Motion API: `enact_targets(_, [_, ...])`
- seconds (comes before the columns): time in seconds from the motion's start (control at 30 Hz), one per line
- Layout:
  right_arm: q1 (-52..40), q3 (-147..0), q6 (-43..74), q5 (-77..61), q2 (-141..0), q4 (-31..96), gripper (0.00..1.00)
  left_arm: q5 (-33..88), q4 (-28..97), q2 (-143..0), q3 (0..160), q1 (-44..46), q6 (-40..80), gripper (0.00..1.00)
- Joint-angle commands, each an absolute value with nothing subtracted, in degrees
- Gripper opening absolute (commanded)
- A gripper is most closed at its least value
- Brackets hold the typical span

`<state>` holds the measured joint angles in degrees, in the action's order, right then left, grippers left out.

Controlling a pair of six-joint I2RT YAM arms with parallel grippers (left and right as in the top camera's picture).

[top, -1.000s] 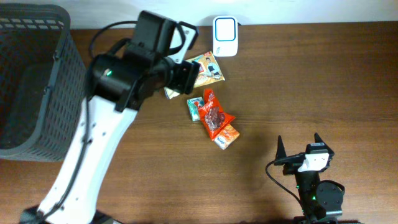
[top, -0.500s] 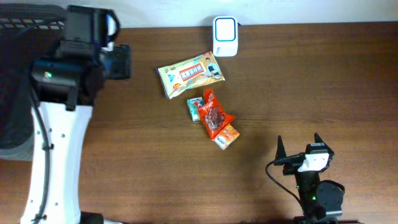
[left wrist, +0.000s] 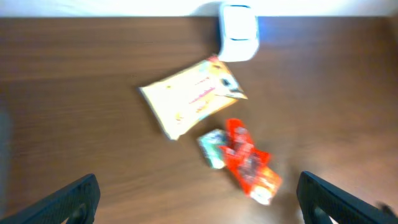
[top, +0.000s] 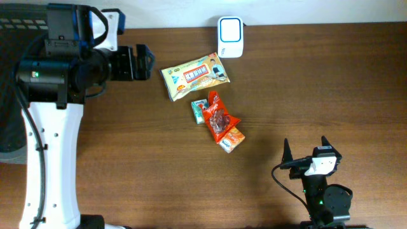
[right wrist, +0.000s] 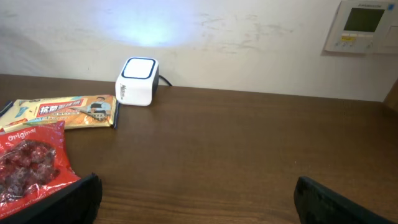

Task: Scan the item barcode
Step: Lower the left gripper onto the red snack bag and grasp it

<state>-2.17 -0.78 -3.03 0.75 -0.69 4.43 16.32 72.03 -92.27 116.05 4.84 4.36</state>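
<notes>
With left tool (top: 145,62) gaping and empty, right tool (top: 305,145) likewise, reach for yellow packet (top: 194,75) just ahead on desk (top: 318,76), short of scanner (top: 229,28); pinch one long edge squarely, without crumpling any barcode.

**Packets crowd mid-table; the right half lies open**

You have bare table (top: 331,83) all across the right side, from the right gripper (top: 305,145) up to the back edge. In the centre, a yellow snack packet (top: 194,76), a teal box (top: 199,111), a red packet (top: 220,118) and an orange pack (top: 233,138) lie bunched, the last three touching. The white scanner (top: 229,28) stands just behind them. A strip of bare wood separates the left gripper (top: 147,62) from the yellow packet. A dark basket (top: 7,83) blocks the far left.
</notes>
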Motion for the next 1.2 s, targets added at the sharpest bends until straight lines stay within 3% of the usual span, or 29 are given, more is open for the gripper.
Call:
enact_targets(0.0, [-1.8,-0.3,-3.0,1.0,-0.4,4.6,0.98,25.3,73.6,-93.4,116.3,7.6,2.9,0.99])
enact_targets(0.43, [-1.8,-0.3,-3.0,1.0,-0.4,4.6,0.98,24.0,74.1,-111.9,116.3,22.6,3.4,1.00])
enact_targets(0.63, [-1.8,-0.3,-3.0,1.0,-0.4,4.6,0.98,4.9,77.5,-120.4,116.3,25.3,18.0,1.00])
enact_targets(0.83, [-1.8,-0.3,-3.0,1.1,-0.4,4.6,0.98,13.1,76.8,-127.7,116.3,26.5,17.9,0.97])
enact_targets(1.03, [-1.8,-0.3,-3.0,1.0,-0.4,4.6,0.98,25.8,74.2,-133.1,116.3,26.5,9.1,0.96])
enact_targets(1.17, [-1.8,-0.3,-3.0,1.0,-0.4,4.6,0.99,26.2,72.6,-134.8,116.3,26.5,9.1,0.87])
